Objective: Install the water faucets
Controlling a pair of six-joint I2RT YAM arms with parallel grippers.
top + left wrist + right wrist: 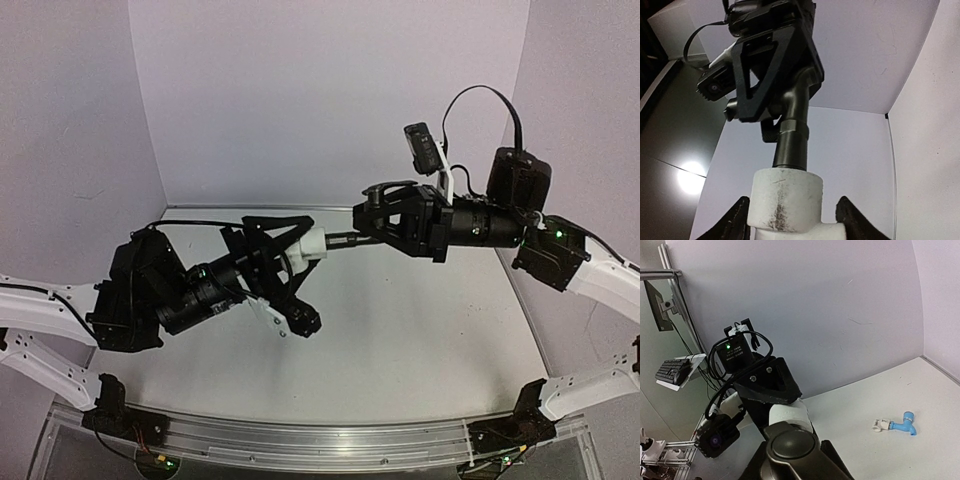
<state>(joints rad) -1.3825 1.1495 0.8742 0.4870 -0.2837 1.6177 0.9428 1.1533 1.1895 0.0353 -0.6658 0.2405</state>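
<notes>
- You had the metal faucet point(791, 145) up in the air, well above the counter point(875, 455). Its lower end sat in the mouth of the white fitting point(785, 200). I judged the step in hand to be screwing this faucet into that fitting.
- Your right end effector point(372, 228) was closed on the upper body of the metal faucet.
- Your left end effector point(792, 222) had the white fitting between its fingers point(737, 222). One finger touched the fitting's side, but I could not tell whether that grasp was firm or slack.
- The faucet stood in line with the fitting, not cocked. How deep it sat inside was hidden.
- The next move, as I saw it, called for one side to hold fast while the other turned about the shared axis. If both slackened together, the pair could drop.
- The blue faucet point(905, 424) lay on its side on the counter, well apart from both arms, with a small white piece point(881, 425) at its end. That one looked not yet taken up.
</notes>
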